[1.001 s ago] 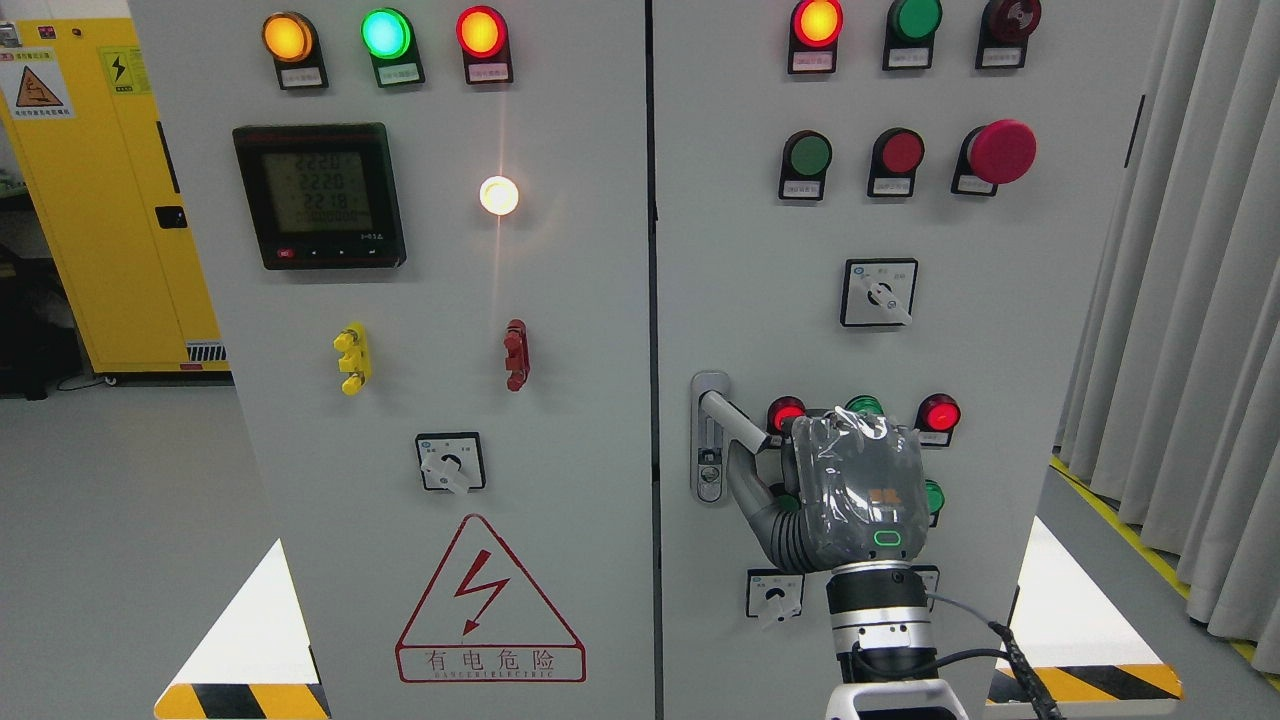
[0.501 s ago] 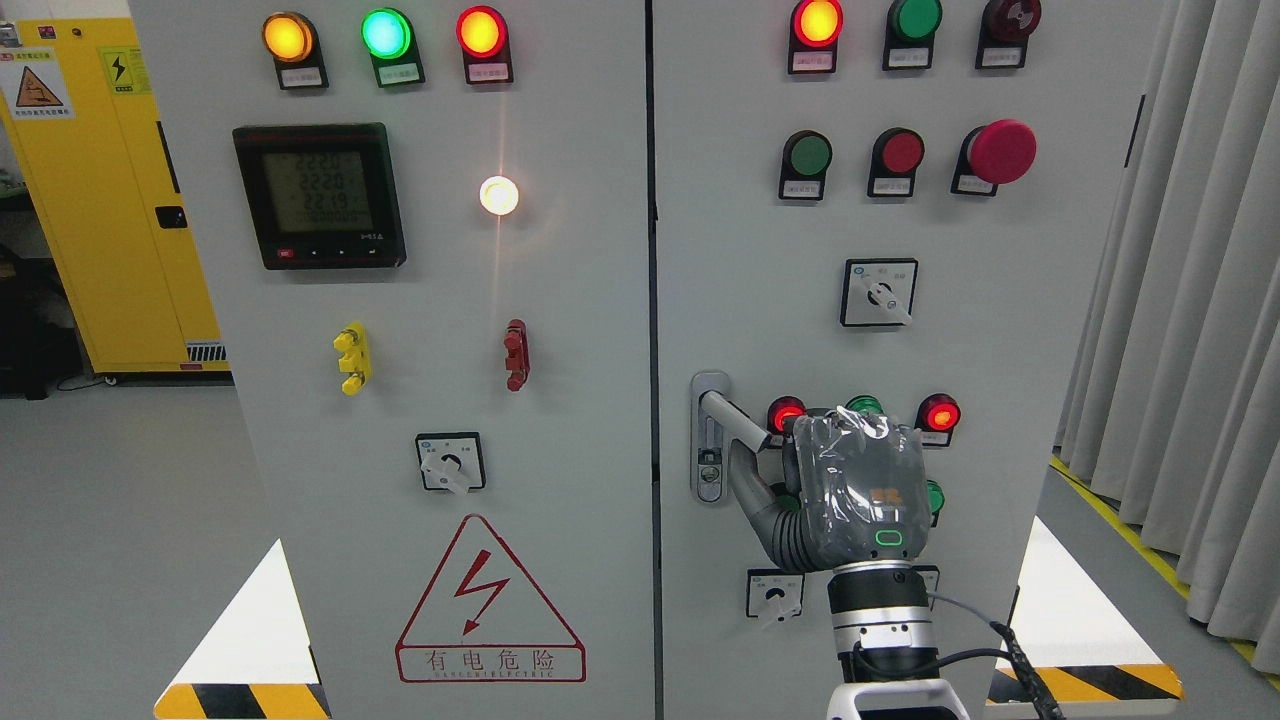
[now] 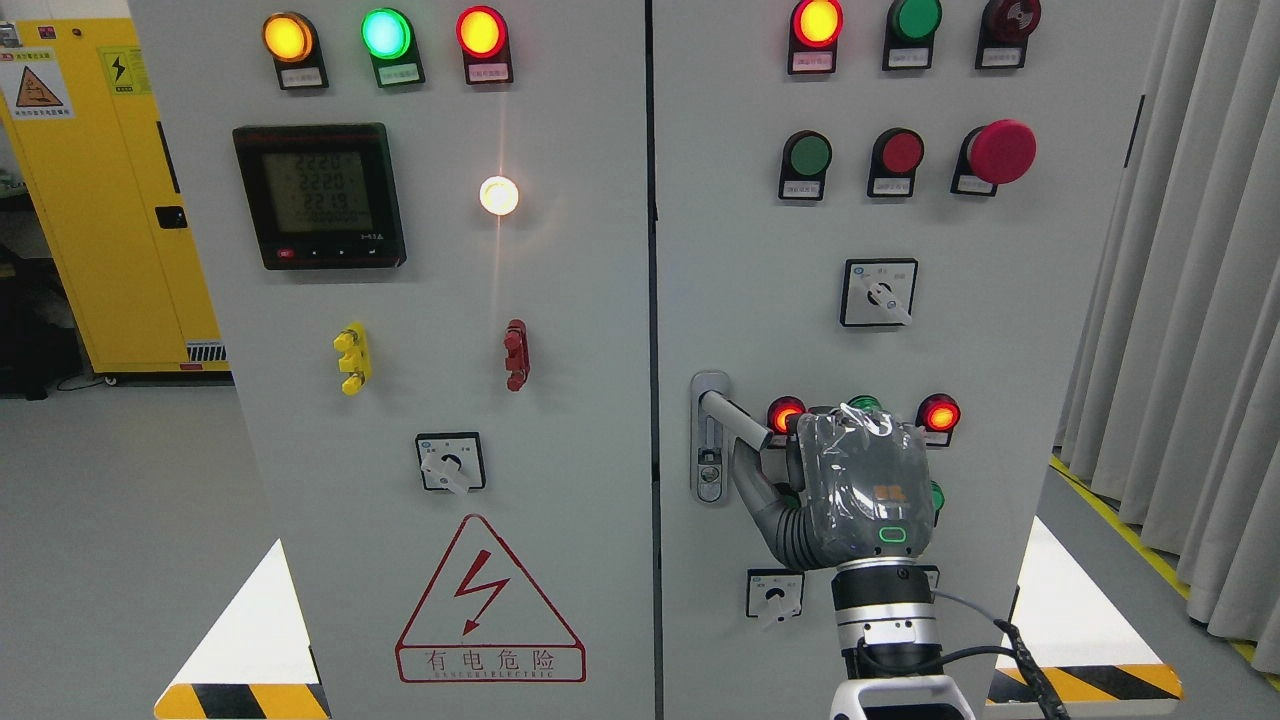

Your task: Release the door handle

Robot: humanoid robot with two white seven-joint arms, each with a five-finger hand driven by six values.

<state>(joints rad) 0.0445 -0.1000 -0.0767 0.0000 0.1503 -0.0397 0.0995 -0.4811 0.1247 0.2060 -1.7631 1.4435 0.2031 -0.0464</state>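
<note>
— Right hand (image 3: 862,495): dark grey shell under crinkled clear plastic film, small orange mark, green-lit oval near the wrist.

— And below? Ribbed grey thumb base, black-and-silver wrist cylinder, white forearm casing (image 3: 900,700), thin black cable (image 3: 1015,640) looping alongside.

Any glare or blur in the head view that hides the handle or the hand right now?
Head view: sharp overall. The white lamp on the left door blooms and throws a thin vertical streak, well clear of the door handle. The clear plastic wrap on the right hand catches small highlights, and the hand's back hides the fingers, so the grip cannot be judged. The lit red lamps look slightly overexposed.
</note>
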